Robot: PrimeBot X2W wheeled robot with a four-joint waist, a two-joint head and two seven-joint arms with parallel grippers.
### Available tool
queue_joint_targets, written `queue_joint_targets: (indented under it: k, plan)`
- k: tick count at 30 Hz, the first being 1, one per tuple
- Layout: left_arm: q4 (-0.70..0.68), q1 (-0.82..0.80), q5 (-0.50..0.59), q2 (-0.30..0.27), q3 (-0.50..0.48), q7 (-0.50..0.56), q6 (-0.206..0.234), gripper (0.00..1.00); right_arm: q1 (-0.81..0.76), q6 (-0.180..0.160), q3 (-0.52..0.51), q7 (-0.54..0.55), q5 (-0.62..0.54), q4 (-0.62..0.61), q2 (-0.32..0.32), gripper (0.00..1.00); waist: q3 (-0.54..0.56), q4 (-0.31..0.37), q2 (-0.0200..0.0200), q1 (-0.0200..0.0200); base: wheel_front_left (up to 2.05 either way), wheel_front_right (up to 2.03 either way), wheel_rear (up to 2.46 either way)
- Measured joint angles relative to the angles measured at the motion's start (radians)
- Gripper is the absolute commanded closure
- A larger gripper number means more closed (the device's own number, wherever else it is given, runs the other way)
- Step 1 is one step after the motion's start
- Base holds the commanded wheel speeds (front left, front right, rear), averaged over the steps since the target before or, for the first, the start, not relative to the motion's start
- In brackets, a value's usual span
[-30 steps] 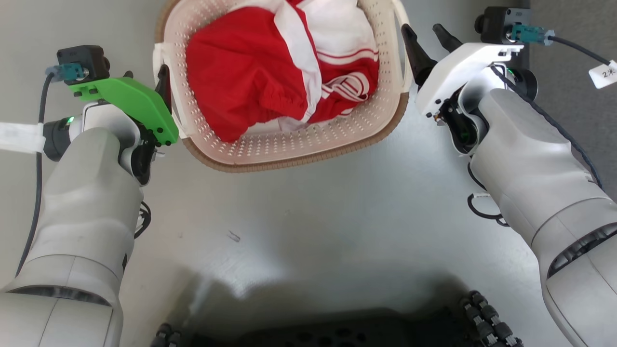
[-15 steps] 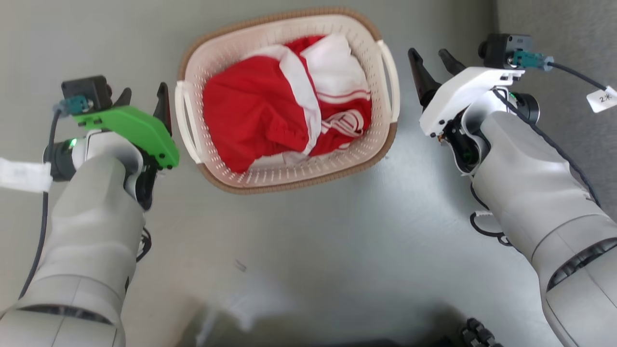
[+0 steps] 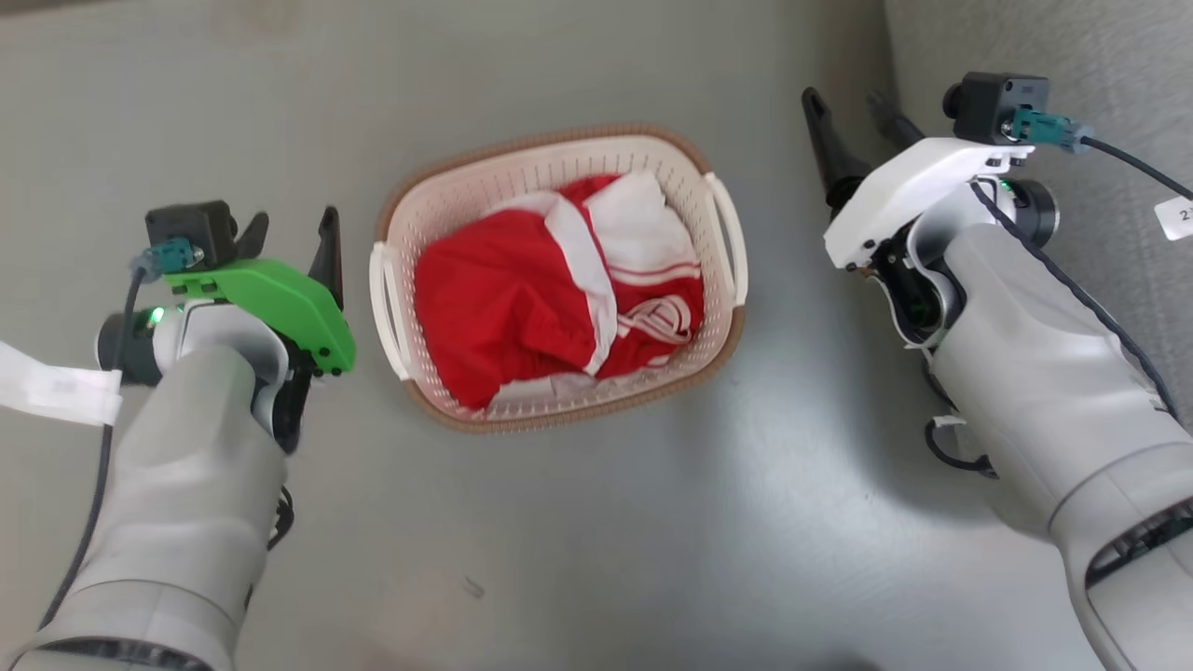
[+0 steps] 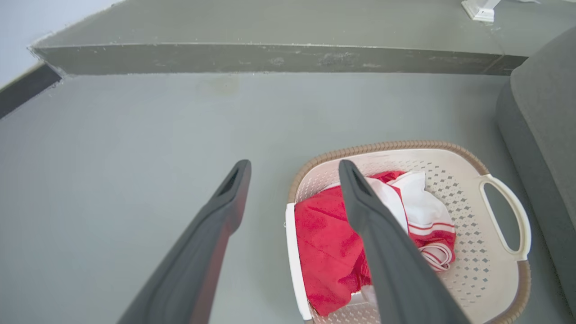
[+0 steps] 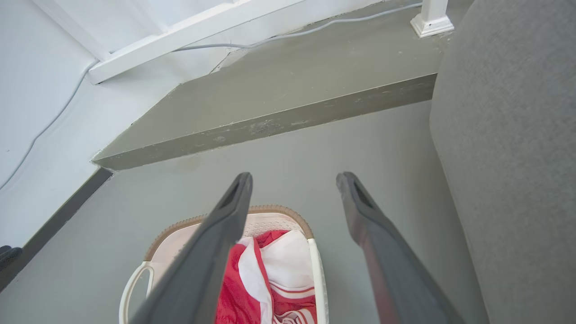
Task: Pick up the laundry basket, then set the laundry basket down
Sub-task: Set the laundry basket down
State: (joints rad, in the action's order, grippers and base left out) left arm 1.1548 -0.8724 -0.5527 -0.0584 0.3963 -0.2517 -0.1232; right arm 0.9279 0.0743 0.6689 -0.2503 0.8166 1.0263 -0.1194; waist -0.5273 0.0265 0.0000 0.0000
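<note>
Spread and empty, the left gripper (image 3: pixel 291 228) and the right gripper (image 3: pixel 843 101) flank the laundry basket (image 3: pixel 447 200), which stands on the floor (image 3: pixel 652 522). We judge it light and stiff (the red clothing (image 3: pixel 503 298) adds little). We recommend gripping both white loop handles (image 3: pixel 732 238) and keeping it level.

Overhead head, oblique wrists, common basket (image 3: pixel 466 200)

A small cream-white perforated plastic laundry basket (image 3: pixel 485 191) with a brown woven-look rim sits on the grey floor (image 3: pixel 596 522), holding crumpled red-and-white clothes (image 3: pixel 522 308), the left gripper (image 3: pixel 292 224) just beside its white loop handle (image 3: pixel 380 298), the right gripper (image 3: pixel 843 96) farther off, both with dark fingers (image 3: pixel 327 252) spread apart.
</note>
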Motion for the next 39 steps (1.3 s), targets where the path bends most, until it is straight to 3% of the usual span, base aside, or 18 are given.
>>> queue_joint_targets:
  k: [6, 23, 39]
  plan:
    - [-0.165, 0.017, 0.038, -0.037, -0.019, 0.000, 0.013, 0.00, -0.048, -0.034, -0.051, 0.000, -0.059, -0.097, -0.026, 0.00, 0.068, 0.005, 0.0000, 0.0000, 0.00, 0.00, 0.00]
    - [-0.497, 0.252, 0.104, -0.049, -0.129, 0.000, 0.082, 0.00, -0.270, -0.120, -0.185, -0.001, -0.231, -0.381, -0.039, 0.00, 0.222, 0.017, 0.0000, 0.0000, 0.00, 0.00, 0.00]
    - [-0.727, 0.517, 0.192, -0.040, -0.162, 0.000, 0.121, 0.00, -0.505, -0.148, -0.256, -0.002, -0.365, -0.569, -0.041, 0.00, 0.338, 0.025, 0.0000, -0.0001, 0.00, 0.00, 0.00]
